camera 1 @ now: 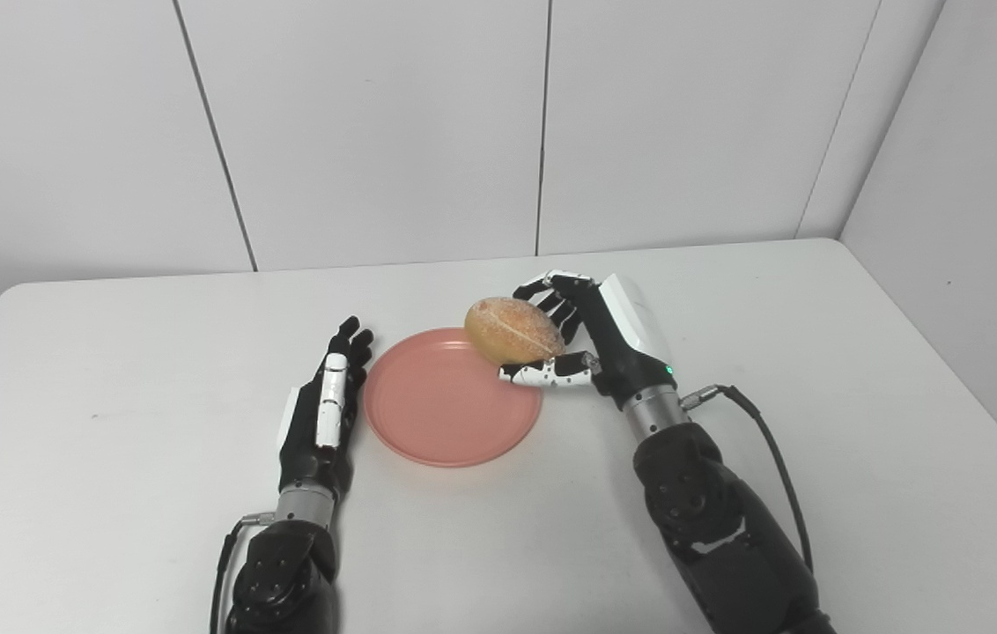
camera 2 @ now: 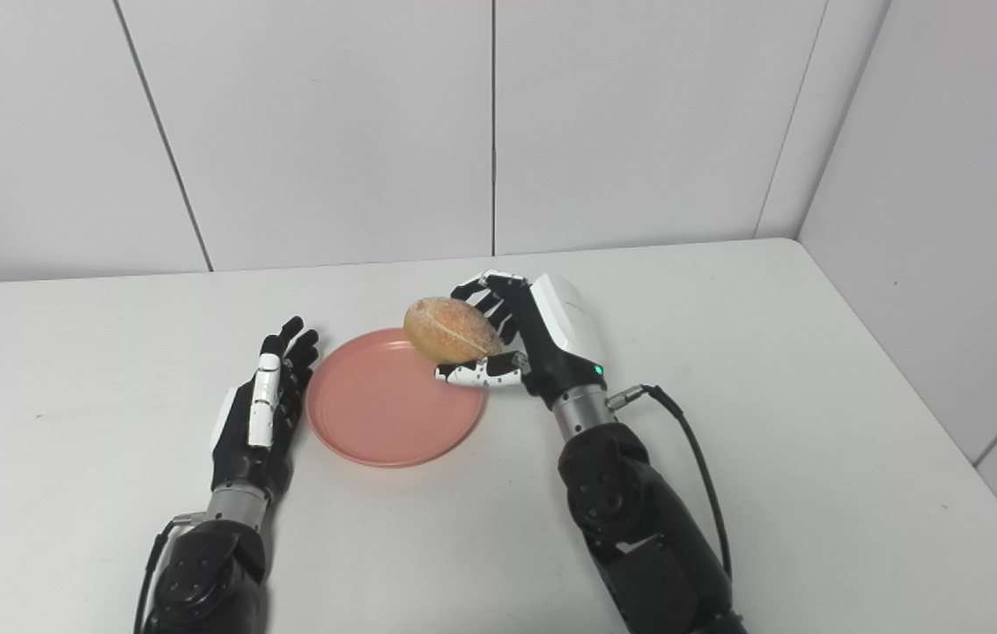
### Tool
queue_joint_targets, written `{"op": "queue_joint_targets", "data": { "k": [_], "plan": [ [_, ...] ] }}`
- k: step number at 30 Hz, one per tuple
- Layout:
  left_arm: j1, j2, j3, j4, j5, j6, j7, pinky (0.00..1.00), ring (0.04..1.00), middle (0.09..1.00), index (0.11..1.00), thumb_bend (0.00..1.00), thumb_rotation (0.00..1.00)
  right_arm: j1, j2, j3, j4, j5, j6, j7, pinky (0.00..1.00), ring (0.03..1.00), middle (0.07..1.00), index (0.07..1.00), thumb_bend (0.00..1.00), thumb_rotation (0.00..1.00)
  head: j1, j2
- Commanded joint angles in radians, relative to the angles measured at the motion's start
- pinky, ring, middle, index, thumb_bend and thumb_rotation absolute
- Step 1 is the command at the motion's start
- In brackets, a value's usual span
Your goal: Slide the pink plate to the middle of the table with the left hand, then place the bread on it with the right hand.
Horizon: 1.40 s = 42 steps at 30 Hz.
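Bread (camera 1: 513,329), one, held by right robot hand (camera 1: 582,339) over one pink plate (camera 1: 428,414); left robot hand (camera 1: 327,409) spread, empty.

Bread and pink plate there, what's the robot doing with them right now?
The right robot hand holds the bread just over the far right edge of the pink plate, not yet set down. The plate sits near the middle of the white table. The left robot hand lies open beside the plate's left rim, holding nothing.
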Motion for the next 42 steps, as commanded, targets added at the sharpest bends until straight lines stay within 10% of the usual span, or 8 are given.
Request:
{"op": "queue_joint_targets", "data": {
  "k": [1, 24, 31, 42],
  "plan": [
    [0.004, -0.015, 0.010, 0.001, -0.015, 0.000, 0.008, 0.99, 0.947, 0.916, 0.897, 0.54, 1.00, -0.053, 0.008, 0.002, 0.009, -0.003, -0.054, -0.004, 0.35, 0.412, 0.444, 0.539, 0.52, 0.00, 0.006, 0.002],
    [-0.008, -0.031, 0.001, 0.001, 0.034, -0.014, 0.044, 0.97, 0.935, 0.917, 0.897, 0.55, 1.00, -0.153, 0.025, 0.127, 0.264, -0.150, -0.170, -0.072, 0.40, 0.475, 0.458, 0.540, 0.51, 0.01, 0.035, 0.004],
    [-0.009, -0.028, 0.001, 0.001, 0.038, -0.014, 0.047, 0.95, 0.931, 0.914, 0.894, 0.55, 1.00, -0.133, -0.005, 0.142, 0.204, -0.195, -0.161, -0.050, 0.74, 0.786, 0.824, 0.854, 0.63, 0.58, 0.031, 0.007],
    [-0.006, -0.023, 0.000, -0.005, 0.030, -0.011, 0.035, 0.97, 0.940, 0.921, 0.906, 0.55, 1.00, -0.075, -0.039, 0.111, 0.099, -0.186, -0.160, -0.043, 0.88, 0.937, 0.979, 0.997, 0.70, 0.71, 0.033, 0.016]
  ]
}}
